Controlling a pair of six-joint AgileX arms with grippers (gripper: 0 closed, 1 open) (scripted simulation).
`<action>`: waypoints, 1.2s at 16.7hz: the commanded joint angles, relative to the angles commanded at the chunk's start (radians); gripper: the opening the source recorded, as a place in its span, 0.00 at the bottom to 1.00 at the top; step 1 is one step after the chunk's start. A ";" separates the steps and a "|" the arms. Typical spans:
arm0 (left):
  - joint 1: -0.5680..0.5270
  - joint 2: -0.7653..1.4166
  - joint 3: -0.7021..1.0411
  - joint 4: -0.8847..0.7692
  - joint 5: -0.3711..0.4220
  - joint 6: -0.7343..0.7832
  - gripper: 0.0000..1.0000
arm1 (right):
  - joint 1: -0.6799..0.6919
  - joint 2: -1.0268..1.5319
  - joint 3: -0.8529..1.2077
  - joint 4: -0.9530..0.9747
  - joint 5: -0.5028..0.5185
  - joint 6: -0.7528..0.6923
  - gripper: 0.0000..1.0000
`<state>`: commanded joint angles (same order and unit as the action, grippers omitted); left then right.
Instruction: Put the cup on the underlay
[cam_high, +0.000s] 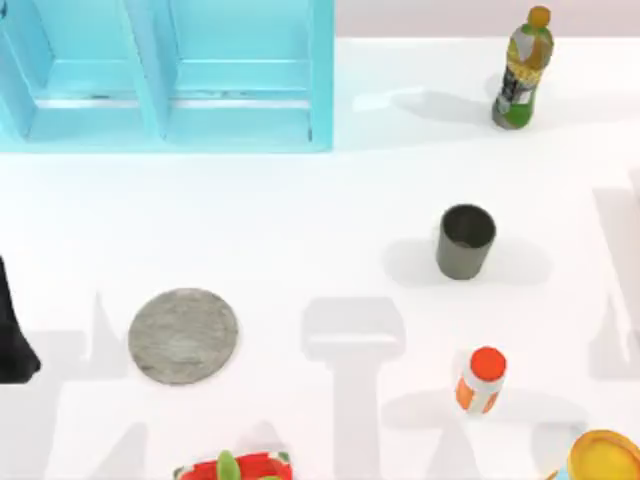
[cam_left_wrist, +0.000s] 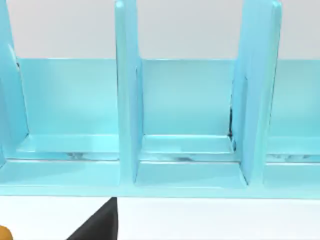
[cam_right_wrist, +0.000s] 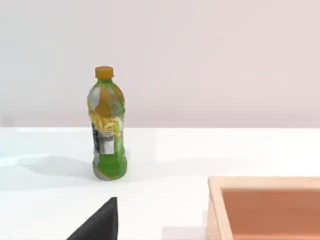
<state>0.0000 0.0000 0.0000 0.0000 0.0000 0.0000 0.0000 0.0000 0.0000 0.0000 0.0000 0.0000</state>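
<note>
Nothing looks done yet: the dark grey-olive tapered metal cup (cam_high: 465, 241) stands well apart from the flat round mottled grey stone underlay (cam_high: 183, 335), ungrasped, and I cannot tell either hand's state.

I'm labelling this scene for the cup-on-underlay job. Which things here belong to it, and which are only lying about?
Belongs to the job:
cup, upright, right of centre
underlay, flat, on the left

Lying about:
blue shelf
green juice bottle
orange-capped small bottle
yellow round object
red and green item
wooden box
</note>
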 joint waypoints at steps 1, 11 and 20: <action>0.000 0.000 0.000 0.000 0.000 0.000 1.00 | 0.000 0.000 0.000 0.000 0.000 0.000 1.00; -0.108 0.426 0.422 -0.193 0.066 -0.384 1.00 | 0.000 0.000 0.000 0.000 0.000 0.000 1.00; -0.384 1.335 1.373 -0.688 0.169 -1.223 1.00 | 0.000 0.000 0.000 0.000 0.000 0.000 1.00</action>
<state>-0.3844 1.3345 1.3727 -0.6881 0.1689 -1.2230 0.0000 0.0000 0.0000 0.0000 0.0000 0.0000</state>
